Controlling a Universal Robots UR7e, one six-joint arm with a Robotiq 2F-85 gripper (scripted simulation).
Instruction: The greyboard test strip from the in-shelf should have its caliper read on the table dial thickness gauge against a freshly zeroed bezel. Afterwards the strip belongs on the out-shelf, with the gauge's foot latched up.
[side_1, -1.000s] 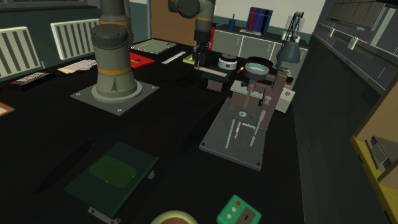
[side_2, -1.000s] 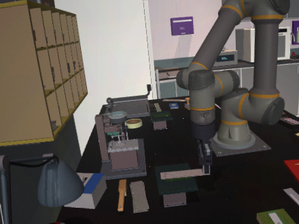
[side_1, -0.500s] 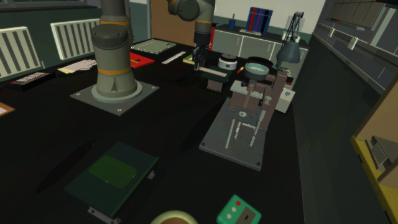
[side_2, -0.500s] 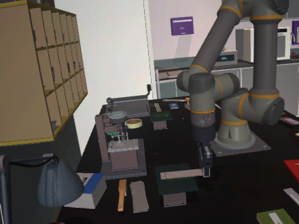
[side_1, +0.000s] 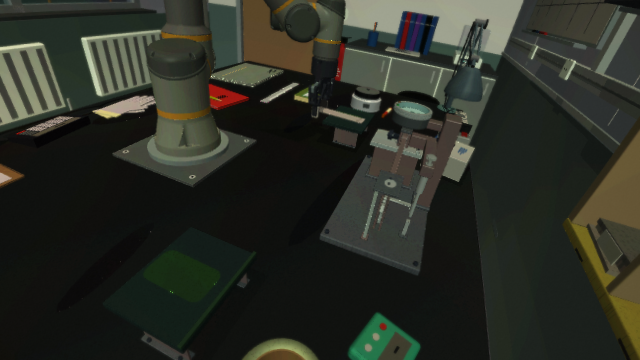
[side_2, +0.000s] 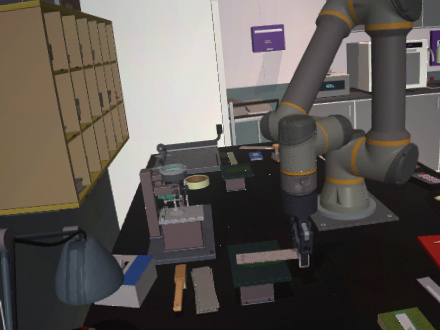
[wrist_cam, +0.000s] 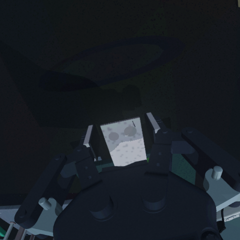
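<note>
The greyboard test strip (side_2: 266, 257) (side_1: 343, 116) (wrist_cam: 124, 141) lies flat on the small dark-green in-shelf (side_2: 259, 264) (side_1: 350, 122), with one end sticking out past the shelf's edge. My gripper (side_2: 303, 251) (side_1: 316, 104) (wrist_cam: 121, 130) stands at that end with its fingers either side of the strip, open and holding nothing. The dial thickness gauge (side_1: 411, 131) (side_2: 172, 200) stands on its grey base plate (side_1: 380, 220) to the side, its round dial (side_1: 412, 113) on top. A second small shelf (side_2: 237, 172) stands farther along the table.
The in-shelf's raised block (side_2: 256, 293) sits just below the strip. A tape roll (side_2: 197, 182), a desk lamp (side_2: 86, 270) (side_1: 465, 80) and a white-and-blue box (side_2: 131, 285) lie around the gauge. My arm's base (side_1: 184, 145) stands mid-table, and a green pad (side_1: 181, 285) lies nearer the front.
</note>
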